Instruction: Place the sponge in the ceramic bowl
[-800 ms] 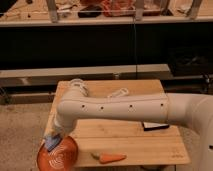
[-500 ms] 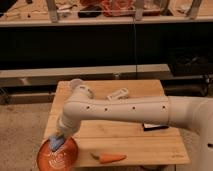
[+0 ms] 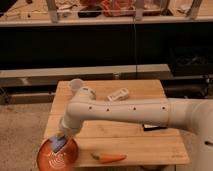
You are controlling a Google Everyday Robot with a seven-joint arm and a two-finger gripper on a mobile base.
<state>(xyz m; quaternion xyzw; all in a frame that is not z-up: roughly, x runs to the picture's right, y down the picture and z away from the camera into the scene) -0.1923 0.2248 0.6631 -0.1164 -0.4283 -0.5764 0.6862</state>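
Observation:
The ceramic bowl (image 3: 47,159), orange-red with white spiral lines, sits at the table's front left corner. The light-blue sponge (image 3: 59,142) is held just above the bowl's inside, near its upper rim. My gripper (image 3: 61,138) hangs at the end of the white arm (image 3: 125,112), directly over the bowl, shut on the sponge. Whether the sponge touches the bowl's surface cannot be told.
An orange carrot (image 3: 110,158) lies on the wooden table (image 3: 150,145) right of the bowl. A white oblong object (image 3: 119,94) and a pale translucent cup (image 3: 76,85) stand at the back. A dark shelf unit runs behind the table.
The arm has swung slightly, carrying the sponge further over the bowl and a little lower. The carrot and other objects have not moved.

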